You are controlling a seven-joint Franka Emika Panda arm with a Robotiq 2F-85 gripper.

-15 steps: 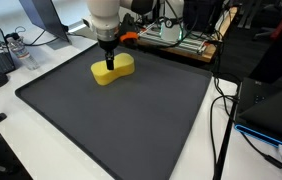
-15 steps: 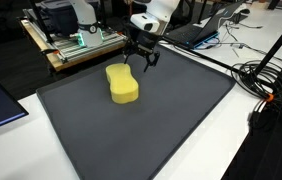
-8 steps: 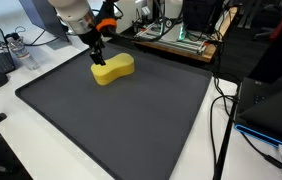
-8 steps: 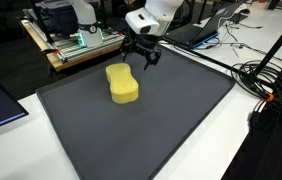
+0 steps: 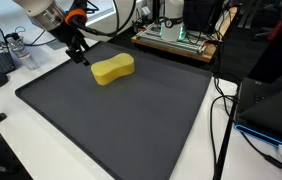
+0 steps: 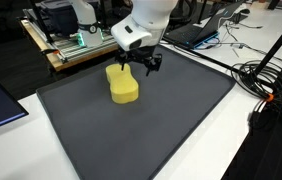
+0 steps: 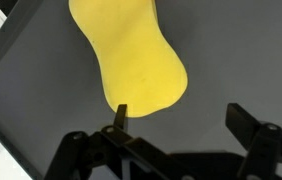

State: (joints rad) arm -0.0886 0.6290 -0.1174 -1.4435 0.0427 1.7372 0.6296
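The pincer (image 6: 139, 68) hangs open and empty just beside the yellow sponge (image 6: 122, 85) near the counter's (image 6: 181, 130) far edge; cables (image 6: 264, 80) crowd one side edge.

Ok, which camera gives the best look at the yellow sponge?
The wrist view: the yellow sponge fills much of the frame, outline clear. Both exterior views show it smaller, lying on the dark mat.
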